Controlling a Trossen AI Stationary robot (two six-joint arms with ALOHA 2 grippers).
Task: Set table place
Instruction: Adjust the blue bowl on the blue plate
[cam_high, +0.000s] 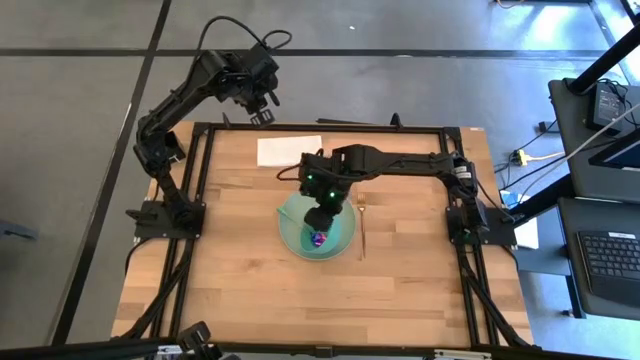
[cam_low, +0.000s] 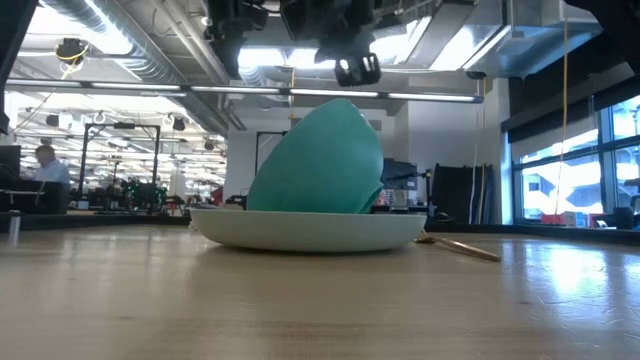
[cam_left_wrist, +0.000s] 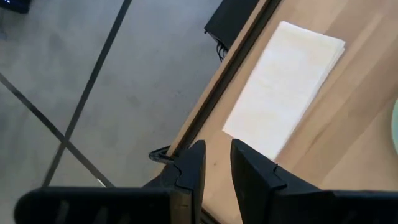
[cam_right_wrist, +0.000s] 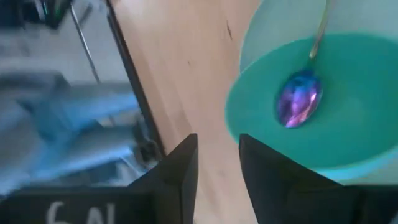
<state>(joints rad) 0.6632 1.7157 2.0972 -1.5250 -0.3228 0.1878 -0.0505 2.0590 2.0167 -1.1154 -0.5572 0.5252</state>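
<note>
A pale green plate (cam_high: 289, 214) lies at the middle of the table (cam_high: 240, 280). A teal bowl (cam_low: 320, 160) stands tilted on the plate, its underside turned toward the near edge. A spoon (cam_right_wrist: 300, 99) with an iridescent purple head lies in the bowl, and its handle runs up toward the plate's rim. A slim gold fork (cam_high: 363, 228) lies on the table just right of the plate. My right gripper (cam_high: 320, 215) hovers a little above the bowl (cam_low: 356, 70), open by a narrow gap and empty. My left gripper (cam_high: 262, 116) waits slightly open over the table's far edge.
A white napkin (cam_high: 289, 150) lies flat near the far edge, beside my left gripper (cam_left_wrist: 217, 162). Black frame rails edge the table. Bare wood lies on the near half and to the left of the plate.
</note>
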